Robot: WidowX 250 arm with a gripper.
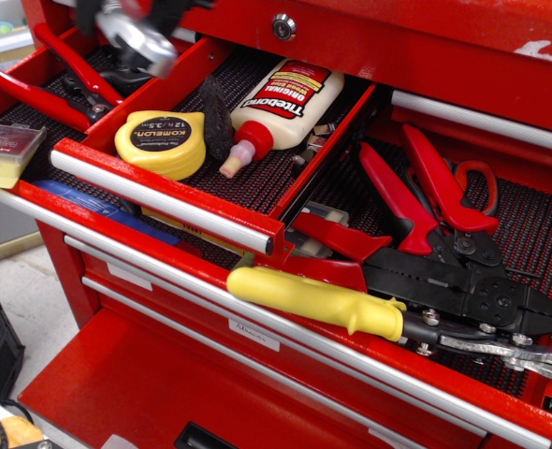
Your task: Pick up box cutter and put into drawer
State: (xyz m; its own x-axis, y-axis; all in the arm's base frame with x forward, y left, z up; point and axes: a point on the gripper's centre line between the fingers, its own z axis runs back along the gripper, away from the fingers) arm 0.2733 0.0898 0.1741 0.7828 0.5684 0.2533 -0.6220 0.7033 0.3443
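The box cutter (pixel 138 40) is a slim silver-grey metal piece, blurred by motion, held in the air at the top left. My gripper (pixel 131 17) is mostly cut off by the top edge; its dark fingers are shut on the cutter's upper end. The cutter hangs over the red wall between the far-left drawer (pixel 14 112) and the open inner drawer (pixel 276 168) that holds a tape measure and a glue bottle.
The yellow tape measure (pixel 161 142), a black brush (pixel 216 117) and a Titebond glue bottle (pixel 281 103) lie in the inner drawer. Red pliers (pixel 426 192) and a yellow-handled tool (pixel 313 301) fill the right drawer. Red-handled pliers (pixel 33 86) and a yellow box (pixel 0 154) sit at the left.
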